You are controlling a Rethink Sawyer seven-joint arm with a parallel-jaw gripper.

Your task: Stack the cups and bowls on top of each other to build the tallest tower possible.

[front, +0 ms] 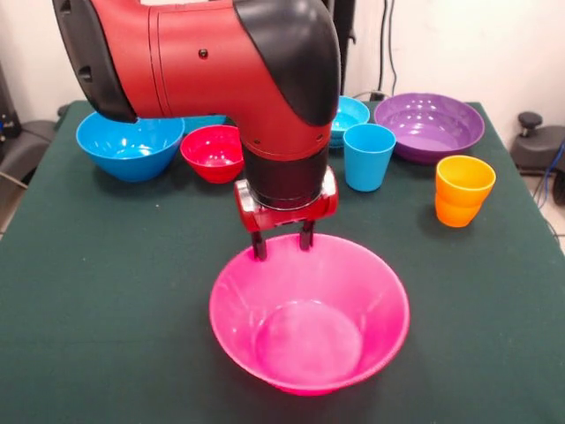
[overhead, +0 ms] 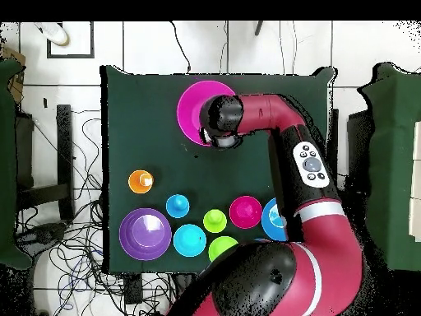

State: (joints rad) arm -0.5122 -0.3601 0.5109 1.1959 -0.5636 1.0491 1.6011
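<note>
While the gripper (front: 282,240) is hovering at the far rim of the huge pink bowl (front: 309,322), its two dark fingers (front: 259,245) are standing a little apart, one just at the rim, holding nothing. Behind it, the light blue cup (front: 368,156), orange cup (front: 463,190), purple bowl (front: 429,126), red bowl (front: 213,152) and large blue bowl (front: 130,146) are sitting separately on the green table (front: 106,291).

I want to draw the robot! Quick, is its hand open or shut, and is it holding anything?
Gripper: open, holding nothing; its fingers are just inside the far rim of the pink bowl.
</note>
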